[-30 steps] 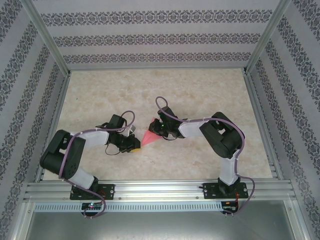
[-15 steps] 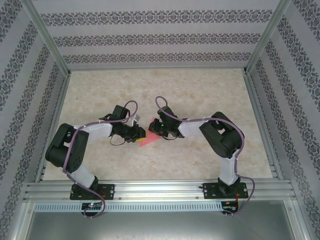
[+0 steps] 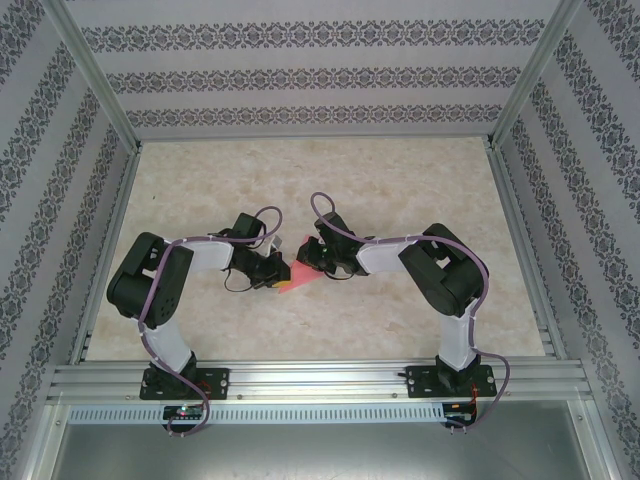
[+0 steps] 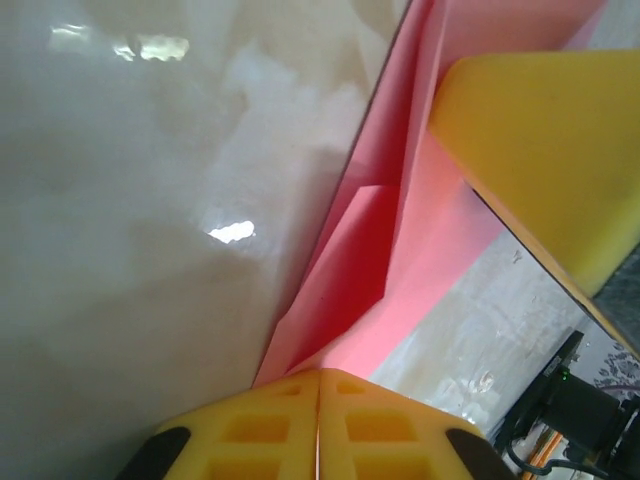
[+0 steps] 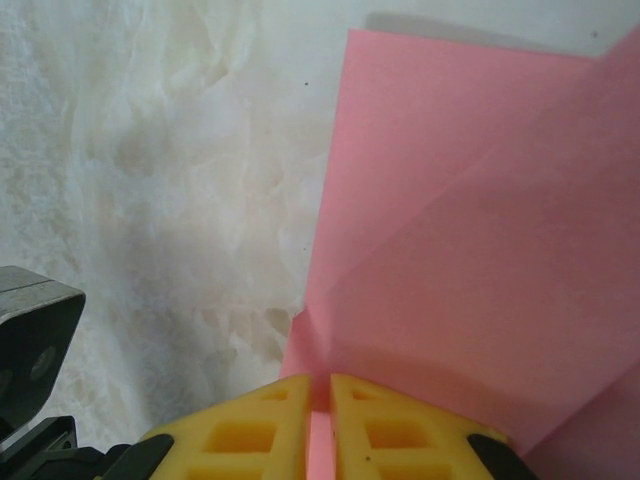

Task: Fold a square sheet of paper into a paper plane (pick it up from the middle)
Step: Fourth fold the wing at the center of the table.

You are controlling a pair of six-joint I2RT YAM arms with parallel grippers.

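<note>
Left fingers point(image 4: 250, 430), yellow foam pads: pressed together, seam closed. The thin, partly folded pink-red paper sheet point(image 4: 410, 250) runs right up to their tips. Cannot tell whether a layer is nipped in the seam or the tips only bear on it.

Right fingers point(image 5: 395, 430), same yellow pads: slightly open at the pink-red paper sheet point(image 5: 480, 250), with a sliver of pink showing in the narrow slot between them. They sit at an edge, near where a diagonal crease starts. In the left wrist view a big yellow pad at upper right lies on the paper, likely one of the right fingers.

Paper state: one diagonal crease, and a flap stands up along a fold line with a smaller darker layer beside it. From the top view the pink-red paper sheet point(image 3: 298, 279) is a small triangular shape low over the pale marbled counter point(image 3: 300, 180), mid-counter, between the two wrists. The left arm point(image 3: 190, 255) and right arm point(image 3: 420, 255) both reach inward and meet at it.

Step, as judged: mid-fold, with an early nose or wing fold being set. It is not yet a narrow dart.

The next move likely calls for the right fingers to hold the sheet steady. The left fingers would then flatten or take the raised flap along the crease. That needs light, edge-aligned pressure, since thin paper can slip, skew or tear.
</note>
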